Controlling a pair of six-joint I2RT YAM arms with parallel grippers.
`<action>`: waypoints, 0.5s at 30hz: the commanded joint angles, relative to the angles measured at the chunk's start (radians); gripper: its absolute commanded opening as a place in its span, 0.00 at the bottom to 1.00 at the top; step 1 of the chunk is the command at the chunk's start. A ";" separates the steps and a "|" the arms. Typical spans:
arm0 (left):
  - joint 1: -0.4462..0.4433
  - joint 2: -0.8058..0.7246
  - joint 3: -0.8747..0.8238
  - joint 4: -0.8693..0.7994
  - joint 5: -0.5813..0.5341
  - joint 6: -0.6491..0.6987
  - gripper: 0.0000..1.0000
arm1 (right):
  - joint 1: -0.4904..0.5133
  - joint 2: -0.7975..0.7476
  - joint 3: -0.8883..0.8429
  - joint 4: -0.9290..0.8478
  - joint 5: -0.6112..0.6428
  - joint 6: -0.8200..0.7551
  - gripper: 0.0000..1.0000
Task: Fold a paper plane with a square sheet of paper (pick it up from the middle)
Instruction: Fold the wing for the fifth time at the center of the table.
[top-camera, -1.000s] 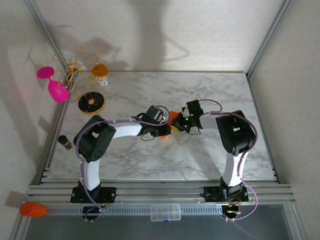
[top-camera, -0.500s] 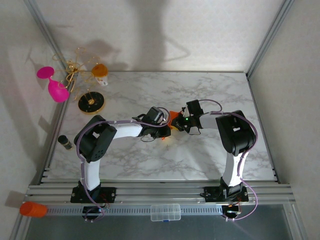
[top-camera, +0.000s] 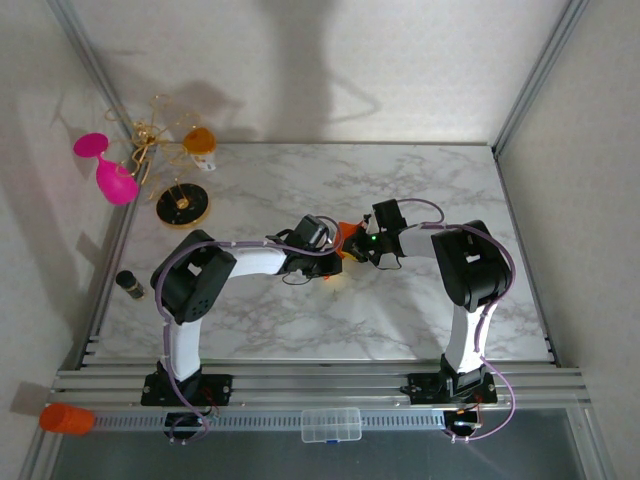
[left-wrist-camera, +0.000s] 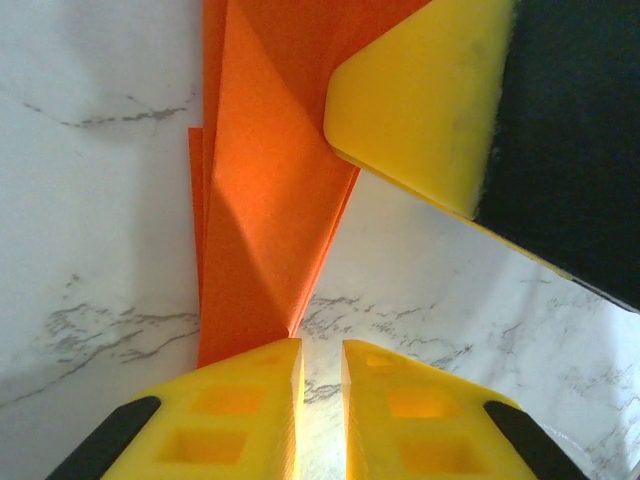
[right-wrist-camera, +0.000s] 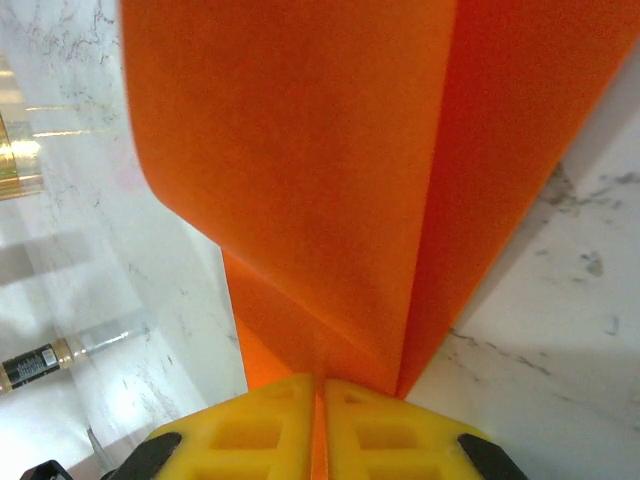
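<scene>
- The orange paper (top-camera: 347, 236) lies at the middle of the top view, on the marble table (top-camera: 420, 190), wedged between the two wrists that meet there.
- It is folded: in the left wrist view the orange paper (left-wrist-camera: 265, 180) runs from the top edge down to a narrow point at lower centre, with a slanting crease and stacked layers showing along its left edge.
- In the right wrist view it covers the upper frame, with a sharp crease right of centre and a curled flap on the left.
- The right gripper (right-wrist-camera: 320, 415) is clamped on the paper. Its yellow fingers are pressed together at the bottom edge with an orange sliver between them.
- One right finger (left-wrist-camera: 420, 100) also shows in the upper right of the left wrist view, lying on the paper.
- The left gripper (left-wrist-camera: 320, 400) has its fingers drawn almost together, with a thin bright slit between them. The paper's tip meets the left-hand finger, and I cannot tell whether it is nipped.
- Far upper left in the top view are a pink goblet (top-camera: 110, 172), an orange-and-white cup (top-camera: 201, 144) and a black disc (top-camera: 183, 205).
- A small dark bottle (top-camera: 129, 285) stands at the table's left edge.
</scene>
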 joint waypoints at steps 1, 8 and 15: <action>-0.016 0.024 -0.011 -0.039 -0.020 -0.005 0.18 | 0.030 0.127 -0.016 -0.011 0.146 -0.033 0.13; -0.007 -0.091 0.008 -0.032 -0.036 -0.012 0.19 | 0.029 0.126 -0.015 -0.017 0.150 -0.033 0.13; 0.001 -0.092 -0.033 -0.019 -0.034 -0.029 0.18 | 0.030 0.130 -0.013 -0.017 0.150 -0.036 0.12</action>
